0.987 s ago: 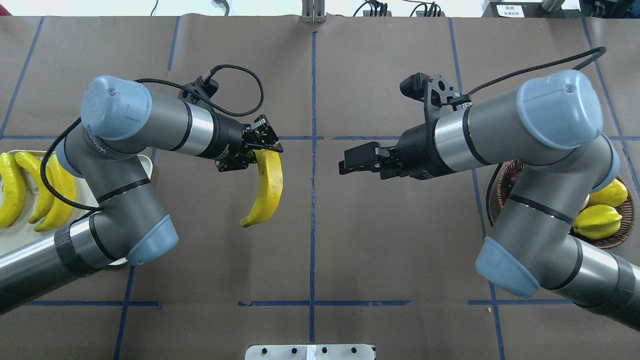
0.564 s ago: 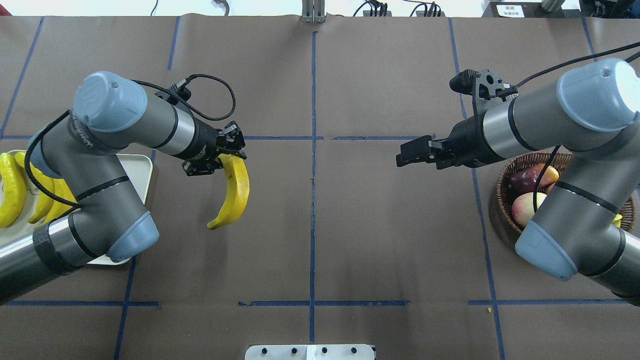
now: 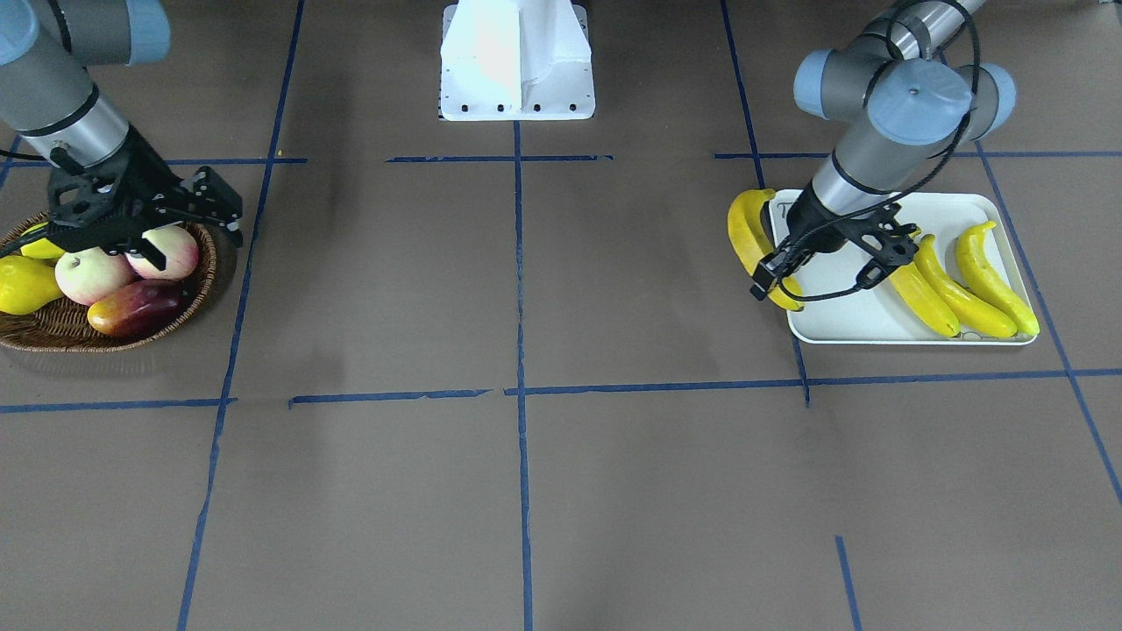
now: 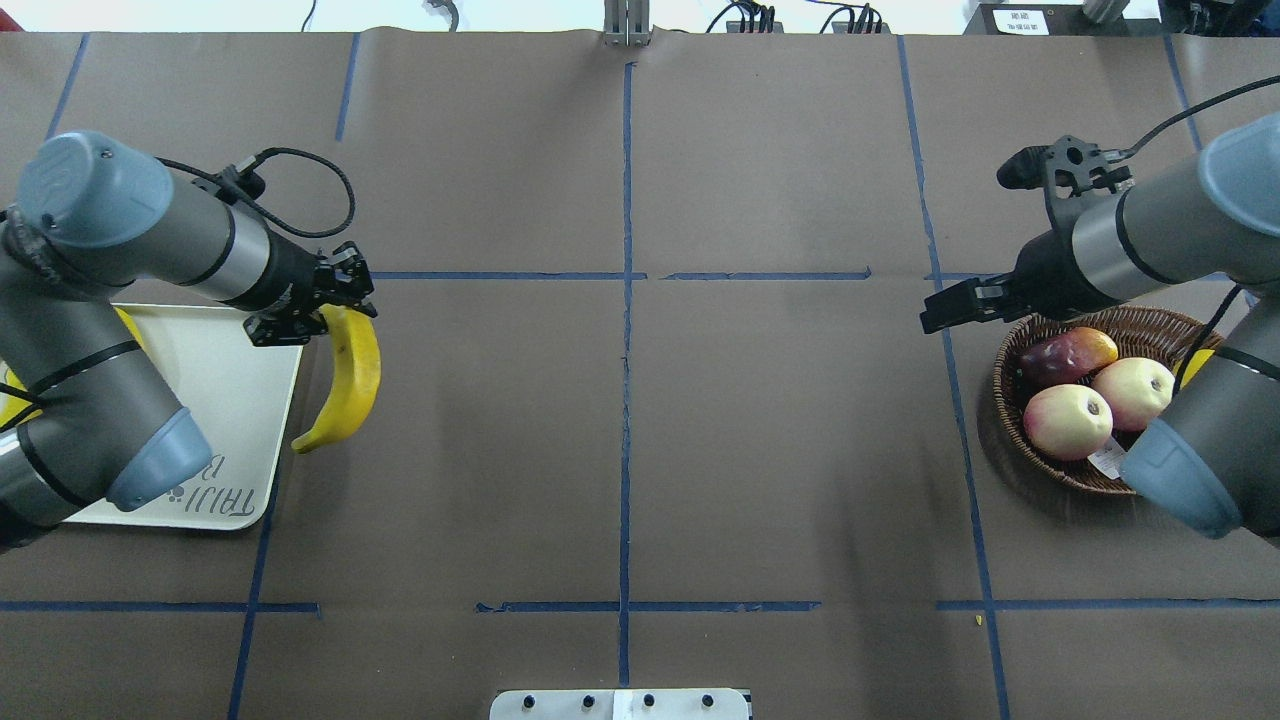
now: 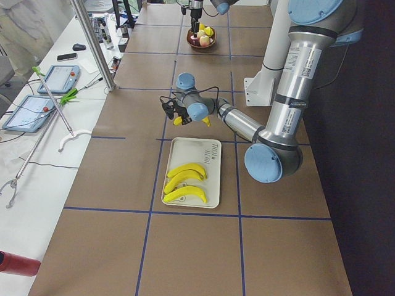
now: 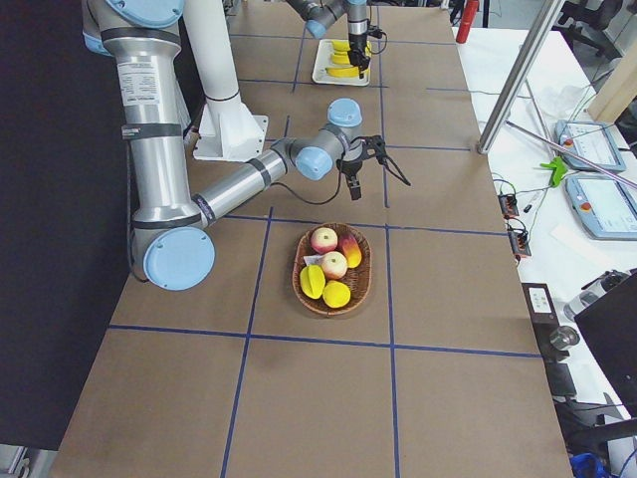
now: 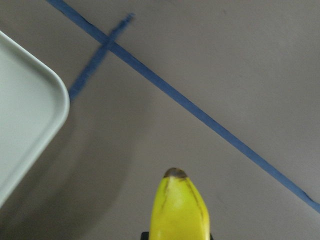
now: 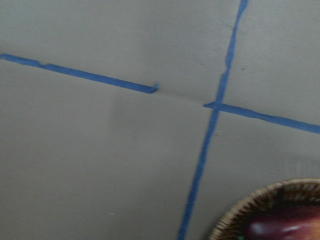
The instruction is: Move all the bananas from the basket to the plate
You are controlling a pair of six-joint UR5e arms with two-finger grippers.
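My left gripper [image 4: 322,308] is shut on one end of a yellow banana [image 4: 350,385], which hangs just beyond the inner edge of the off-white plate [image 4: 225,400]. The left wrist view shows the banana's tip [image 7: 177,210] over brown table, with the plate's corner [image 7: 30,115] to its left. Three more bananas [image 3: 960,289] lie side by side on the plate [image 3: 841,307]. My right gripper [image 4: 940,312] is open and empty, hovering at the far inner rim of the wicker basket [image 4: 1010,450]. No banana shows in the basket.
The basket [image 3: 88,337] holds two apples [image 4: 1068,420], a dark red fruit [image 4: 1065,355] and yellow fruit [image 3: 22,285]. Blue tape lines grid the brown table. The robot's white base [image 3: 517,61] stands at the near middle edge.
My left arm has swung left, carrying the banana from the table's middle to the plate's edge. My right arm has drawn back right to the basket, uncovering its fruit.
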